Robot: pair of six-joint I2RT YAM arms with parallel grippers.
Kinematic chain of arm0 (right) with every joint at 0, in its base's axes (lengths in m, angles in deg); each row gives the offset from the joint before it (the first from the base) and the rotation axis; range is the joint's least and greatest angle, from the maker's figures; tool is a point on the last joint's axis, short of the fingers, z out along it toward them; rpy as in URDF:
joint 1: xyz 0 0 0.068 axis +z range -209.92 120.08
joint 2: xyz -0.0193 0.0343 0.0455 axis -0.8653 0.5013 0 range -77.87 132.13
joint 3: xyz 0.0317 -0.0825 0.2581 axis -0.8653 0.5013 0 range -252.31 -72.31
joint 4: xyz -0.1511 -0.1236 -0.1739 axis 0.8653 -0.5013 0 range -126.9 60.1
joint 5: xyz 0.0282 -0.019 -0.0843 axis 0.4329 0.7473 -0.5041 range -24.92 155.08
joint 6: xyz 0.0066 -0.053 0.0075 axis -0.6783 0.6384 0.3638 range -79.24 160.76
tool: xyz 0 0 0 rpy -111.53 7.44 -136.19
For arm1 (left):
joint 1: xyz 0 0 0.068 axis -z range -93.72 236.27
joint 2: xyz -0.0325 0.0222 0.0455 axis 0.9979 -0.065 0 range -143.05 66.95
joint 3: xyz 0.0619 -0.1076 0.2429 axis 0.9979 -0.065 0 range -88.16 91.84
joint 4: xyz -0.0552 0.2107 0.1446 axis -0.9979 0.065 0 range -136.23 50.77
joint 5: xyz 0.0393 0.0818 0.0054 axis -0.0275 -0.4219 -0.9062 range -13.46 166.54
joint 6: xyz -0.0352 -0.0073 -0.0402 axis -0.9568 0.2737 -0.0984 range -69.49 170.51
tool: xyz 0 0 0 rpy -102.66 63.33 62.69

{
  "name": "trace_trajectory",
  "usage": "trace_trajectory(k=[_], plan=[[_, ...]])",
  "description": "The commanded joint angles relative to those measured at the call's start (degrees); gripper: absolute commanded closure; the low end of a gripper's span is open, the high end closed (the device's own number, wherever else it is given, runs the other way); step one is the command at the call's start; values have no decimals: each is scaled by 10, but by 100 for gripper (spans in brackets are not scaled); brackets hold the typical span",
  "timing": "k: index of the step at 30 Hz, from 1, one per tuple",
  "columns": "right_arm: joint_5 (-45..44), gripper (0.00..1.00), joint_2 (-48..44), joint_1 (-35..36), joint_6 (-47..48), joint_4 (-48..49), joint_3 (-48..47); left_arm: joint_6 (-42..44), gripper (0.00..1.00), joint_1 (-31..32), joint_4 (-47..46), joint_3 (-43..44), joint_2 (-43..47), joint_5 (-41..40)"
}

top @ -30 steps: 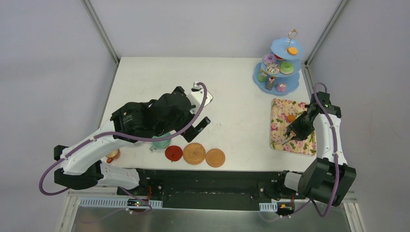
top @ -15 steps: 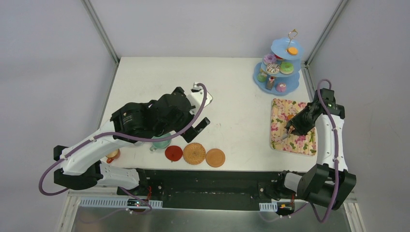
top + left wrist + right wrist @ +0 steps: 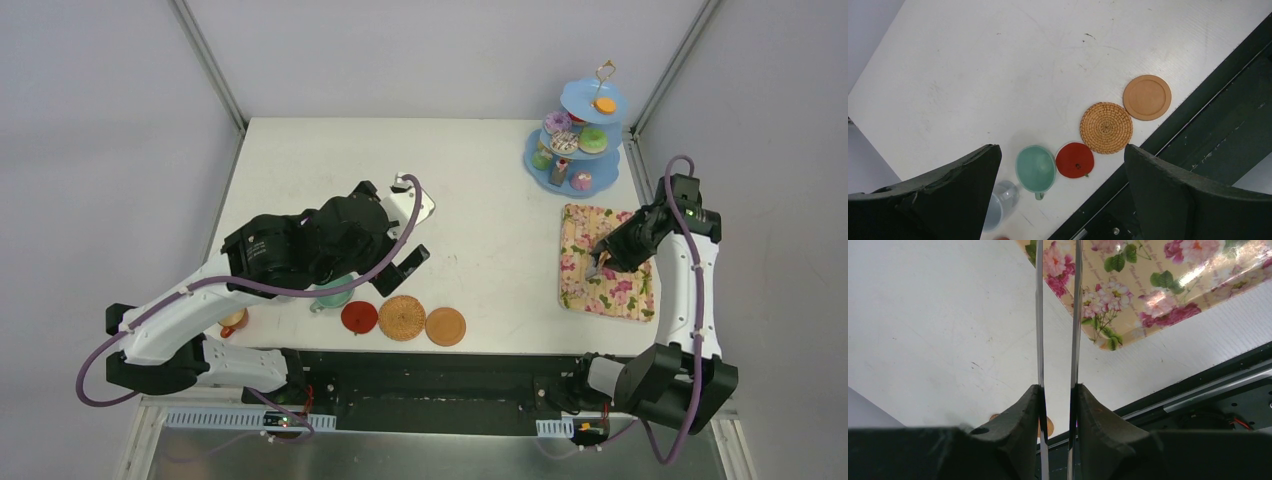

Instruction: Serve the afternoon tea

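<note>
L jaws are hanging spread above the mint cup (image 3: pixel 1035 167), sitting on the desk (image 3: pixel 998 60) just beside the red coaster (image 3: pixel 1074 160). R jaws are pinching the tongs (image 3: pixel 1039 315). Cup prob. light, rigid, slick: you should be gripping its rim, clear of handle.

Hardly a word, number, brand or sign can be read anywhere. The clearest writing in sight is on the flowered tray (image 3: pixel 1148 285), which lies at about three o'clock on the table (image 3: pixel 480 200). In the right wrist view, faint lines of slanted script run between its printed roses, fine and blurred, though a word or two, such as "Thank", can be made out. From above, the tray shows only its flower pattern.
</note>
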Motion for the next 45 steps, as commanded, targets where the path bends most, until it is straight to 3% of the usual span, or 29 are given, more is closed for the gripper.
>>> trace_trajectory(k=[1, 9, 17, 26, 45], plan=[[26, 75, 2, -1, -15, -12, -52, 12, 0, 2, -8, -3, 11, -10], [38, 75, 70, 50, -68, -2, -214, 11, 0, 2, -6, 2, 8, -14], [22, 75, 223, 119, -117, 28, -430, 8, 0, 1, -1, 10, 4, -19], [24, 75, 382, 124, -123, -2, -674, 3, 0, -1, 8, 16, 4, -31], [35, 74, 445, 124, -153, 47, -689, 7, 0, -6, 9, 9, 2, -37]])
